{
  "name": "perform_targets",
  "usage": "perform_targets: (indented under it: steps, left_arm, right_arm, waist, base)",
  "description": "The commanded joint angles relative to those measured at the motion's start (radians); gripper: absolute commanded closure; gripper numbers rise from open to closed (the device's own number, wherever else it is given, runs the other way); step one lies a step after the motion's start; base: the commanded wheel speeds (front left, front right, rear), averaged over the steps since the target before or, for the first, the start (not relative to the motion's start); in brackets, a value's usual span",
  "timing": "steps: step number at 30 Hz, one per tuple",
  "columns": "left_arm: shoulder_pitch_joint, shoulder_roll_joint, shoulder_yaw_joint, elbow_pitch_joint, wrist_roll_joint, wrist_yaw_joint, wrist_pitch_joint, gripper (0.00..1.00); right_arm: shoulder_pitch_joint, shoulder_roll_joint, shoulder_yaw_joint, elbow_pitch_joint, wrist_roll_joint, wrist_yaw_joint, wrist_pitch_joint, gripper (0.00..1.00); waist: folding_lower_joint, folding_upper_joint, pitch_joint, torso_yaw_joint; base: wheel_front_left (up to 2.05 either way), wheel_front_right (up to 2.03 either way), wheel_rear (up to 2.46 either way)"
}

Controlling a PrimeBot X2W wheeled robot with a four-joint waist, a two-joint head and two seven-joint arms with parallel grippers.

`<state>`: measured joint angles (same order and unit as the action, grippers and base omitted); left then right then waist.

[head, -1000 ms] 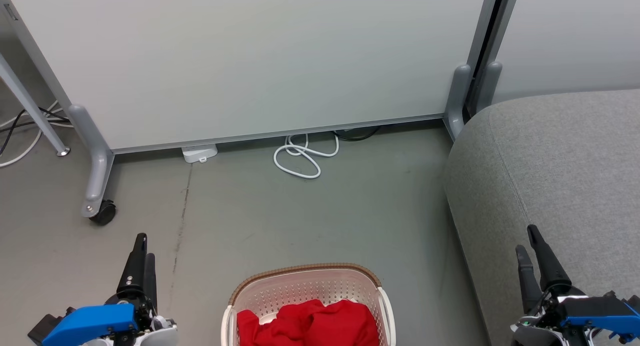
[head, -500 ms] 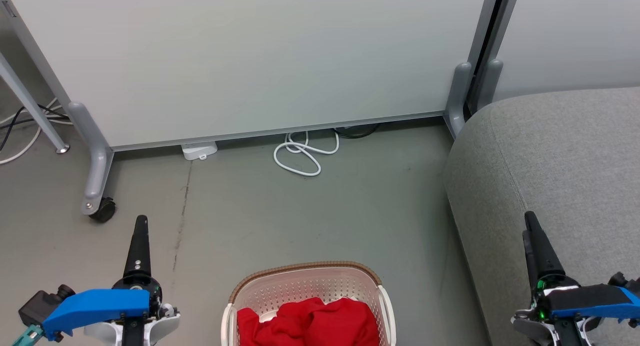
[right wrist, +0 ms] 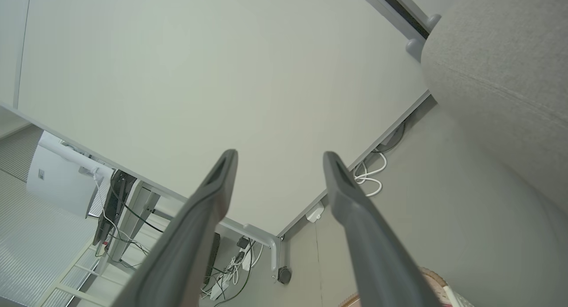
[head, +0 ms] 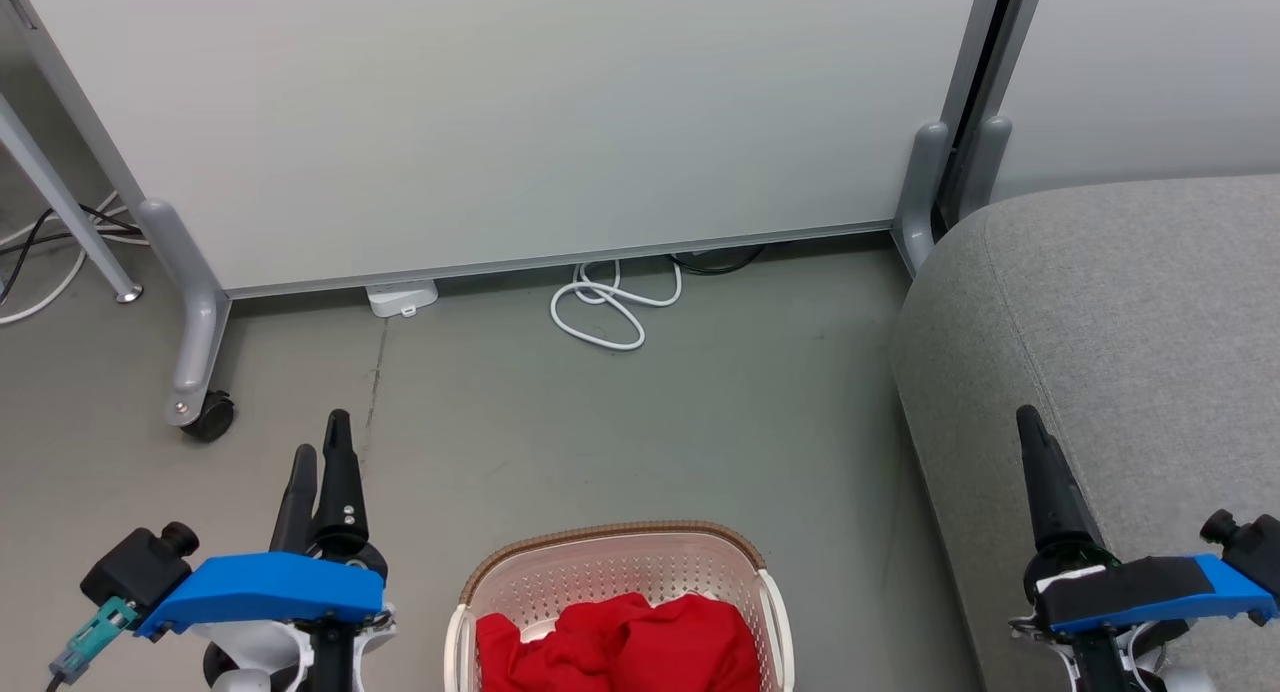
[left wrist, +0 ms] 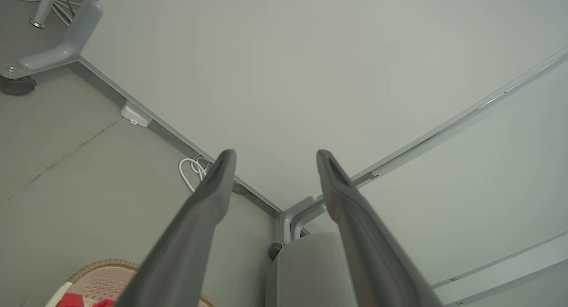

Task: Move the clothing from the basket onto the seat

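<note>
**Both grippers wide, nothing held**

Your left gripper [head: 320, 437] stands fully spread and empty above the floor [head: 700, 422], left of the basket [head: 615, 530]. Your right gripper [right wrist: 279, 155] is just as wide and empty, over the seat's [head: 1120, 302] edge. The clothing [head: 620, 647] lies heaped in the basket, which sits near the seat.

Left gripper [head: 320, 437]: had two long dark fingers [head: 340, 472]; one bore two pale screws.
Left wrist cover [head: 265, 587]: was bright blue over white housing [head: 250, 657].
Left camera block [head: 140, 567]: was black, with a teal plug [head: 95, 637].
Right gripper [head: 1035, 442]: was dark, with a blue-and-black cover [head: 1150, 587] behind.
</note>
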<state>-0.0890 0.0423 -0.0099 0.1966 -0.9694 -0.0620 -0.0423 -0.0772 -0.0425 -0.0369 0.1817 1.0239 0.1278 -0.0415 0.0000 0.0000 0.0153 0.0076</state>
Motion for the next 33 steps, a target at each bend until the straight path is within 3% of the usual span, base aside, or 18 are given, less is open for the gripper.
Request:
perform_targets:
  steps: [1,10,33]
  left_arm:
    - [-0.031,0.008,-0.011,-0.010,0.047,0.004,-0.010,0.00]
    - [-0.047,0.016,-0.063,0.026,0.211,0.035,-0.041,0.00]
    - [-0.071,0.026,-0.143,0.049,0.477,0.084,-0.108,0.00]
  right_arm:
    - [-0.026,-0.006,0.007,-0.019,-0.041,0.002,-0.010,0.00]
    - [-0.026,-0.007,0.028,0.006,-0.205,0.003,-0.042,0.00]
    - [-0.034,-0.008,0.067,0.017,-0.480,0.003,-0.109,0.00]
  waist:
    - [0.0000,0.0000,0.000,0.001]
    - [0.0000,0.0000,0.002,0.005]
    - [0.0000,0.0000,0.005,0.014]
  base:
    - [0.00,0.00,0.00]
    - [0.00,0.00,0.00]
    - [0.00,0.00,0.00]
